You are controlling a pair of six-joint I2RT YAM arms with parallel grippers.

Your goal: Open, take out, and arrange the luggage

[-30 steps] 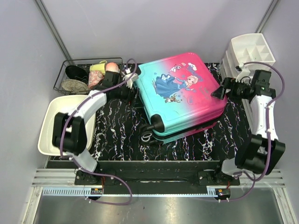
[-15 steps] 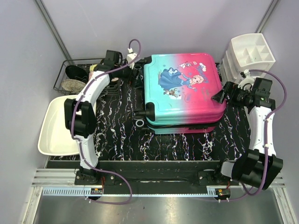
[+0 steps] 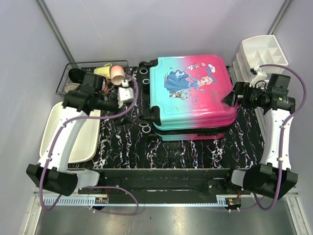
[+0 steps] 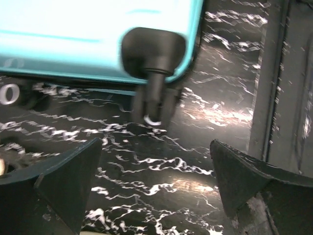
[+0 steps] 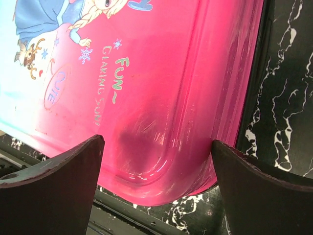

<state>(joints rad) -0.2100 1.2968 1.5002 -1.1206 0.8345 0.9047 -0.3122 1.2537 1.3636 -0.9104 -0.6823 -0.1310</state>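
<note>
The luggage (image 3: 190, 95) lies flat and closed on the mat (image 3: 195, 152), right of centre, its pink end toward the right gripper (image 3: 229, 99); that gripper's jaws stand spread either side of the pink corner, pinching nothing. The left gripper (image 3: 126, 94) hangs spread and empty too, just off the teal end, facing a wheel (image 4: 154, 103).

We see three ways this could go wrong: the shell is smooth and rounded, so a pinch on that corner may slide off; a pull on the lid while the seam is closed may drag the whole case across the mat toward the organizer (image 3: 261, 51) or the basket (image 3: 66, 81); a left finger may snag on the wheel rather than reach the seam.

Our count: one luggage; two grippers; one organizer; one basket holding at least two cups (image 3: 117, 73); one tub (image 3: 54, 127). Several wheels show at the teal end, but we cannot give their exact number.
</note>
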